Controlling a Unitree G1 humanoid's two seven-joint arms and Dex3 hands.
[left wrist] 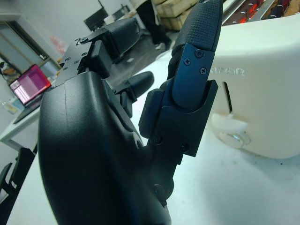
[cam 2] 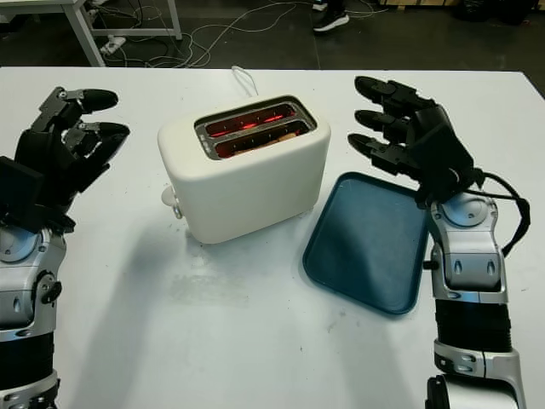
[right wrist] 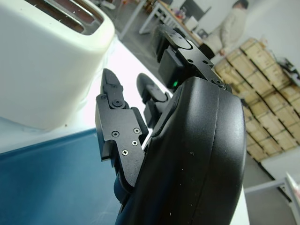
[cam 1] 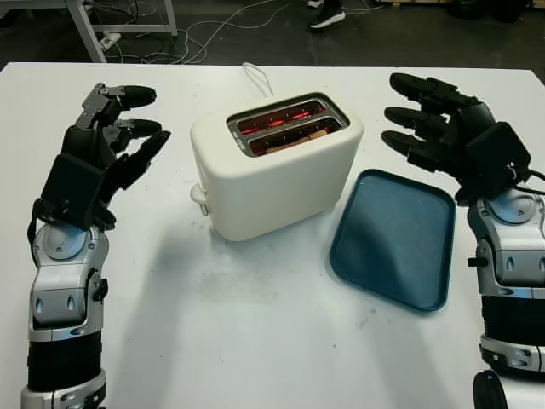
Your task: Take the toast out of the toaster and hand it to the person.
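A cream two-slot toaster (cam 1: pixel 277 166) stands mid-table, its slots glowing red. A brown slice of toast (cam 1: pixel 294 136) sits low in the nearer slot. My left hand (cam 1: pixel 128 136) is open, raised to the left of the toaster and apart from it. On the toaster's right my right hand (cam 1: pixel 409 115) is open above the far edge of the tray. The toaster's side with its lever (left wrist: pixel 232 129) shows in the left wrist view.
A dark blue tray (cam 1: pixel 396 239) lies on the white table (cam 1: pixel 255 341) just right of the toaster. The toaster's white cord (cam 1: pixel 255 77) runs to the far edge. A person's shoe (cam 1: pixel 328 15) stands on the floor beyond the table.
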